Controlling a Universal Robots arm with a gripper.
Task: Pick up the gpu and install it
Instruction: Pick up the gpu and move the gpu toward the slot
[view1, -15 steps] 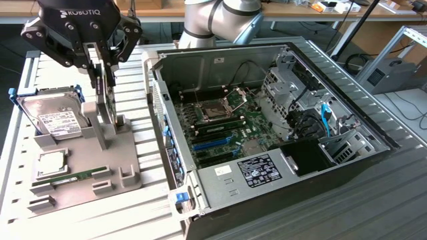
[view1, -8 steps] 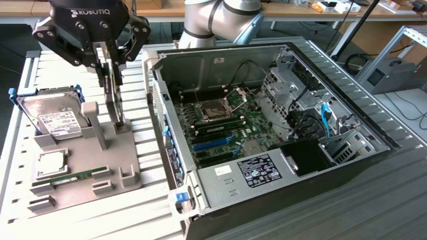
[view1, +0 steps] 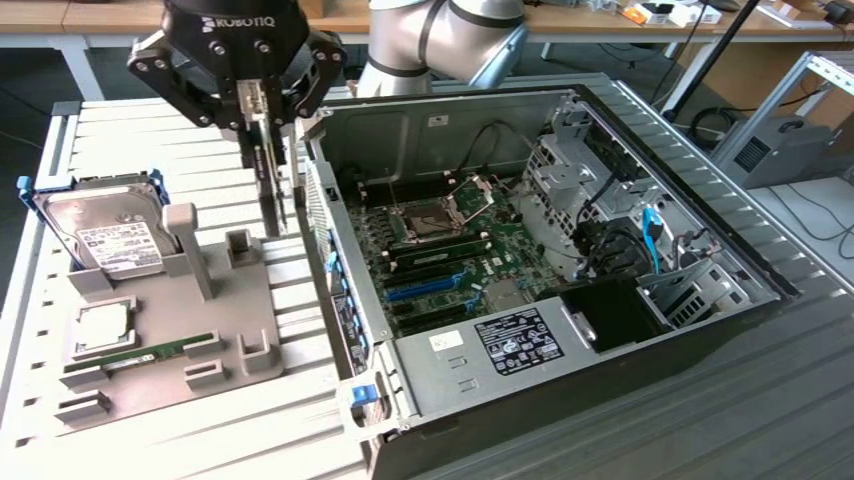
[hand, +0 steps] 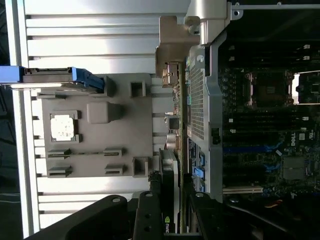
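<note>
The gpu (view1: 274, 195) is a thin dark card hanging edge-down, lifted clear of the grey fixture plate (view1: 174, 330). My gripper (view1: 263, 120) is shut on its upper edge, one finger on each face. The card hangs just outside the wall of the open computer case (view1: 561, 250), on the exterior view's left of it. In the wrist view the gpu (hand: 171, 160) runs edge-on away from my gripper (hand: 170, 220), with its silvery end bracket (hand: 175, 47) at the far end, beside the case wall (hand: 197, 100).
On the fixture plate a silver hard drive (view1: 114, 235) stands in a blue frame, with a CPU chip (view1: 104, 325) and a green RAM stick (view1: 147, 355) nearer the front. The motherboard (view1: 441, 250) lies inside the case, with a blue slot (view1: 434, 288) and cables (view1: 627, 240).
</note>
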